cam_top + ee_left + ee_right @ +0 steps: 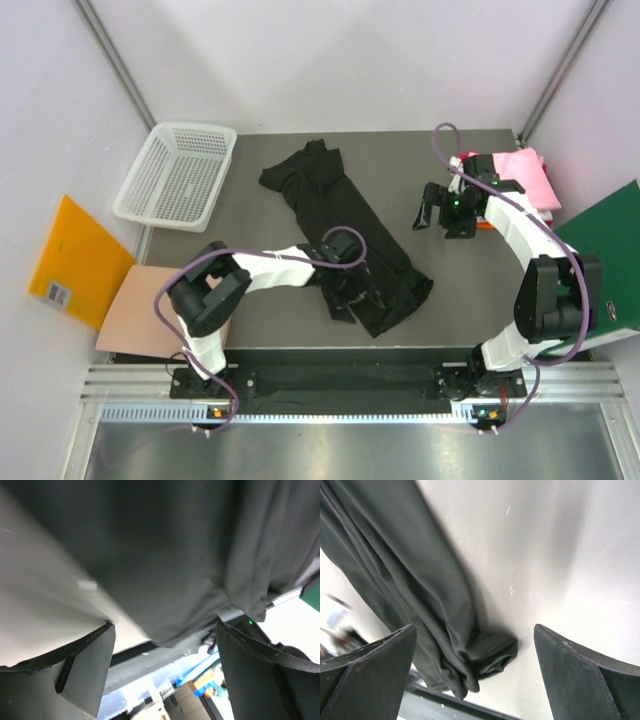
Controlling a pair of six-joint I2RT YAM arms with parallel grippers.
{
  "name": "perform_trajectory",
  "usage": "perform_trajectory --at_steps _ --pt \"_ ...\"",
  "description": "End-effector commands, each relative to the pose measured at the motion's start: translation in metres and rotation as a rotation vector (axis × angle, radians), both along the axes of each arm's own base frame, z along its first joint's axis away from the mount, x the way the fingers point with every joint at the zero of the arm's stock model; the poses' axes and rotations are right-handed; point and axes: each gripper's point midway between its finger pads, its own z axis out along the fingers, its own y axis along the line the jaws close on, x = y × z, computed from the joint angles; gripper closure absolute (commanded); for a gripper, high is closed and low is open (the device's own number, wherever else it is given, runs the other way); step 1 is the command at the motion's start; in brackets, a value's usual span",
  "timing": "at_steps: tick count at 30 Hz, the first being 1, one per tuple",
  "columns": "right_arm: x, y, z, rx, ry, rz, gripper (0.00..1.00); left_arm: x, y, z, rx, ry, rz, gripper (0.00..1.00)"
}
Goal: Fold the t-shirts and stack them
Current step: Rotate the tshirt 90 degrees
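A black t-shirt [340,215] lies crumpled in a long diagonal strip across the middle of the table. My left gripper [346,256] is low over its near half. In the left wrist view the gripper [162,647] is open, and dark cloth [165,555] fills the frame just beyond the fingertips. My right gripper [432,211] hovers open to the right of the shirt. In the right wrist view it [475,647] frames a bunched end of the shirt [485,655] on the bare table. A folded pink t-shirt [527,170] lies at the back right, with a bit of orange cloth [484,226] beside the right arm.
A white mesh basket [176,175] stands at the back left. A green folder [605,255] lies at the right edge. An orange envelope [75,258] and brown cardboard [135,310] lie off the table's left side. The table's front edge [150,662] is close to my left gripper.
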Motion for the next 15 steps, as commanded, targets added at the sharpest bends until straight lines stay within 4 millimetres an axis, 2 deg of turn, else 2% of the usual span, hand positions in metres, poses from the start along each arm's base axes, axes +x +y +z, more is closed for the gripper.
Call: perform_trajectory --at_steps 1,3,5,6,10,15 --pt "0.023 -0.01 0.038 0.046 -0.132 -0.015 0.01 -0.014 -0.028 -0.029 0.025 0.021 0.021 0.15" --pt "0.019 -0.013 0.043 0.053 -0.141 -0.024 0.0 -0.027 -0.036 -0.04 0.05 0.06 0.005 0.34" --pt "0.014 -0.018 0.047 0.062 -0.15 -0.037 0.0 -0.043 -0.031 -0.051 0.121 0.116 -0.011 0.81" --pt "0.01 -0.019 0.047 0.066 -0.146 -0.039 0.0 -0.046 -0.026 -0.054 0.154 0.128 -0.014 1.0" --pt "-0.005 -0.018 0.043 0.067 -0.133 -0.018 0.0 -0.058 0.008 -0.051 0.296 0.147 -0.028 1.0" --pt "-0.022 -0.013 0.03 0.09 -0.094 0.018 0.0 -0.081 0.063 -0.028 0.441 0.165 -0.059 1.0"
